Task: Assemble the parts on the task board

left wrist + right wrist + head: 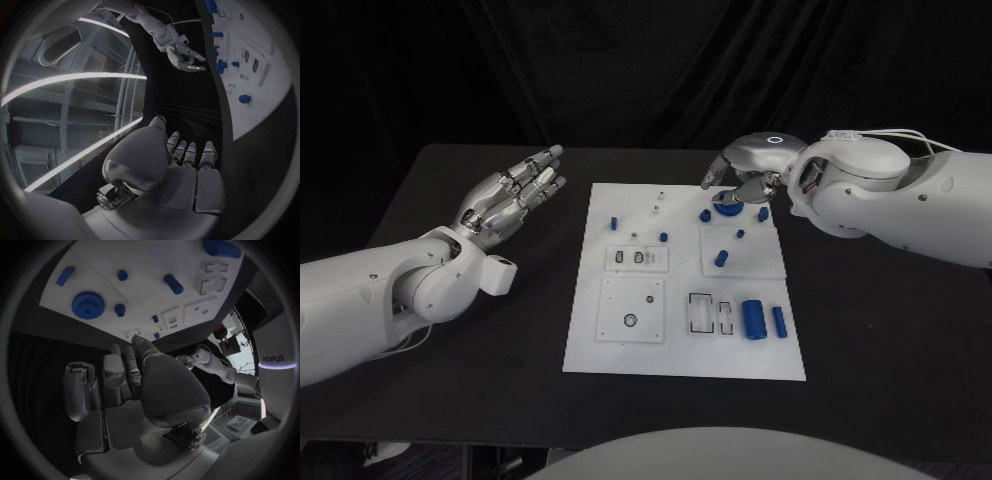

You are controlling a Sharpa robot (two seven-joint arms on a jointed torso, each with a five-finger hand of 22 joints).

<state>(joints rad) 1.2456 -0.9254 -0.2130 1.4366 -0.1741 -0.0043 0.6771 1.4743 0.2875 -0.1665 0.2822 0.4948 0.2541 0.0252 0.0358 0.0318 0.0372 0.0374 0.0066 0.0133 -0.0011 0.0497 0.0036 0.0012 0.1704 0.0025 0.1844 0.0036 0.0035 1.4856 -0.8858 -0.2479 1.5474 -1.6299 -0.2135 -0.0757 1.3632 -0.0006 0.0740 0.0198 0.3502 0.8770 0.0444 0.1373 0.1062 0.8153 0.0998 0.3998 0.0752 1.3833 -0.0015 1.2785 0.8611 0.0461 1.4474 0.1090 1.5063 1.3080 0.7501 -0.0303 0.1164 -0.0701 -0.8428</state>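
My right robot hand (740, 185) hovers empty with fingers loosely apart over the round blue toothed gear (728, 207) at the far edge of the white rectangular task board (678, 355), while my left robot hand (514, 196) is held open above the black surface (877, 330).

One task board (678, 350), two hands (516, 196)

Matt board, shiny hands
White task board (625, 352) looks smooth matt plastic; blue parts (754, 320) plastic; right hand (740, 183) glossy metal.
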